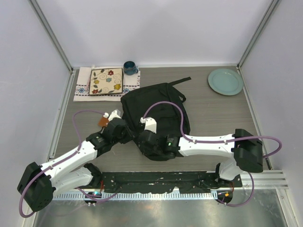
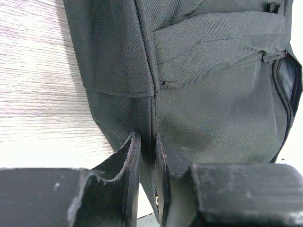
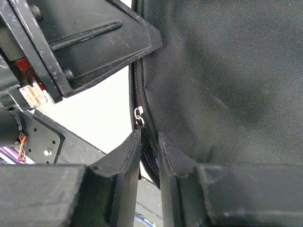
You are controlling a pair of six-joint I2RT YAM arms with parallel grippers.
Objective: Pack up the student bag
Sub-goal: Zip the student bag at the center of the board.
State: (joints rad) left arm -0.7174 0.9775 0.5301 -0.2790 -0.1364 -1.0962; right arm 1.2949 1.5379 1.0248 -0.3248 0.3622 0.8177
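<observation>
The student bag [image 1: 158, 106] lies at the middle of the worktop [image 1: 213, 113], reaching toward the near edge. The left claw [image 2: 147, 142] is pinching a seam on the bag's left side. The right claw [image 3: 149, 138] is still open around the bag's zipped rim, just below the zip pull [image 3: 138, 116]. A green plate [image 1: 225, 81] sits in the far right corner.

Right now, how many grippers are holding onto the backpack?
1. The left gripper pinches the student bag at its left side seam; the right gripper is still open around the zip edge close beside it.
</observation>
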